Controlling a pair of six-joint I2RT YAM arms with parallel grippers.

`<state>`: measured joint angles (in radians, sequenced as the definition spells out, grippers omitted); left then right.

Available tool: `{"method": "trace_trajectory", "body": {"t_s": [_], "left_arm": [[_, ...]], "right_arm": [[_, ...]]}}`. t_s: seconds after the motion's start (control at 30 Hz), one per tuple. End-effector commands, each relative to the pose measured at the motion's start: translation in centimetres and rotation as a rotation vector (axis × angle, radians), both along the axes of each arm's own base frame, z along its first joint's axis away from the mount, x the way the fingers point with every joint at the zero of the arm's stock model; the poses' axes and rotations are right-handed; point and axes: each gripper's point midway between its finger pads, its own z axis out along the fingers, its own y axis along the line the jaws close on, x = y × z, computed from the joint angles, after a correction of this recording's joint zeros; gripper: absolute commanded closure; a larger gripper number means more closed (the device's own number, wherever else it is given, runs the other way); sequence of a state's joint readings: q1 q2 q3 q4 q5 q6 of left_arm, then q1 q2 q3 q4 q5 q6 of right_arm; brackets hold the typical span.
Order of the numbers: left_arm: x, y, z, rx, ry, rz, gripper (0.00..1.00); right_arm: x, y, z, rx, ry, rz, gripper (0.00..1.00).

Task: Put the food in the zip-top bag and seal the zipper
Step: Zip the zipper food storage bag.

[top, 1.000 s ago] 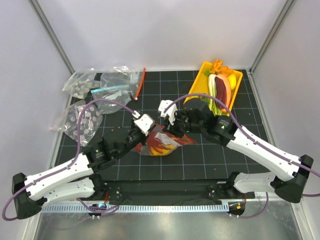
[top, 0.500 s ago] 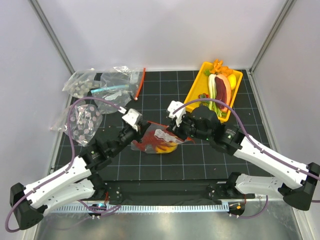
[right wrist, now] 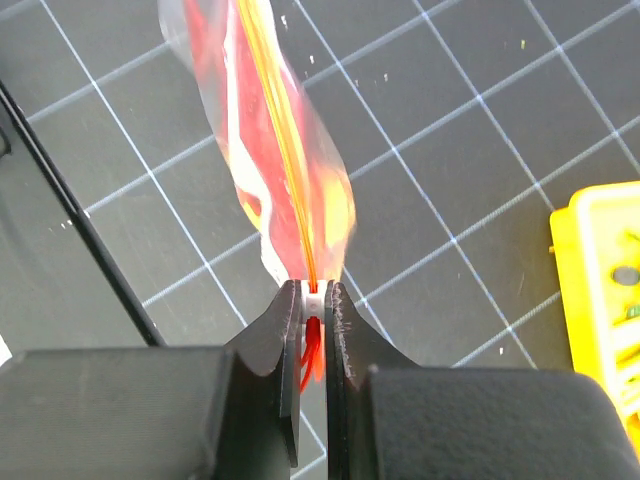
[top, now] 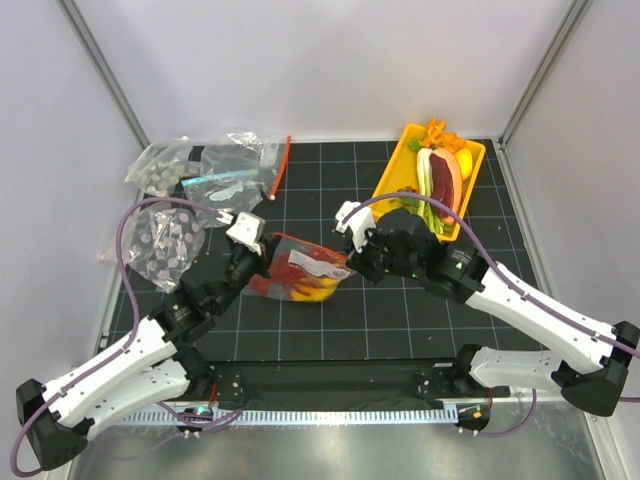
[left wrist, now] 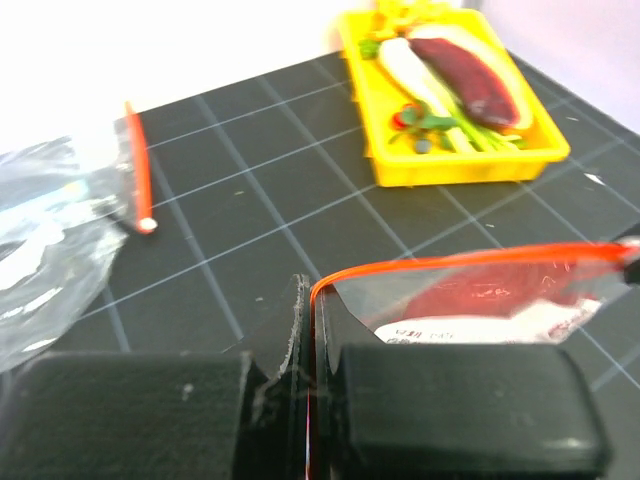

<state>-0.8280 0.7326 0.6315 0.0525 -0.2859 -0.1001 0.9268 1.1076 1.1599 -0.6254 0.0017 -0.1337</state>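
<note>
The zip-top bag (top: pixel 300 272) hangs stretched between my two grippers above the mat. Inside it I see the red lobster (top: pixel 288 270) and yellow fruit pieces (top: pixel 316 292). My left gripper (top: pixel 262 250) is shut on the left end of the red-orange zipper (top: pixel 310 247). In the left wrist view the gripper (left wrist: pixel 312 305) pinches the zipper (left wrist: pixel 470 260), which runs taut to the right above the bag (left wrist: pixel 480 305). My right gripper (top: pixel 349 262) is shut on the zipper's right end. In the right wrist view the gripper (right wrist: pixel 313 298) clamps a small white slider, and the bag (right wrist: pixel 270 150) stretches away from it.
A yellow tray (top: pixel 398 168) at the back right holds a white-green leek (top: pixel 426 172) and a dark red slab (top: pixel 447 175); it also shows in the left wrist view (left wrist: pixel 455 165). Bags of grey discs (top: pixel 165 242) and other clear bags (top: pixel 225 170) lie at the back left.
My left gripper has moved left and back, away from the right gripper. The bag went from slack and crumpled to stretched, with the zipper pulled straight.
</note>
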Motion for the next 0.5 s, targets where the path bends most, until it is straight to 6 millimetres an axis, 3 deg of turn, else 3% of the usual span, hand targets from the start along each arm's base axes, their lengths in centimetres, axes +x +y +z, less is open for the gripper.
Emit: {"method": "trace_trajectory", "body": {"t_s": [0.0, 0.43, 0.47], "left_arm": [[1.85, 4.43, 2.14, -0.031, -0.067, 0.232, 1.0], [1.78, 4.56, 2.16, -0.035, -0.071, 0.235, 1.0], [1.68, 4.23, 2.2, -0.037, -0.072, 0.215, 1.0]], "right_arm": [[-0.81, -4.37, -1.79, -0.149, 0.054, -0.096, 0.99], [-1.03, -4.27, -2.0, -0.158, 0.053, -0.068, 0.99], [-0.95, -4.33, -1.93, -0.157, 0.049, -0.074, 0.82]]}}
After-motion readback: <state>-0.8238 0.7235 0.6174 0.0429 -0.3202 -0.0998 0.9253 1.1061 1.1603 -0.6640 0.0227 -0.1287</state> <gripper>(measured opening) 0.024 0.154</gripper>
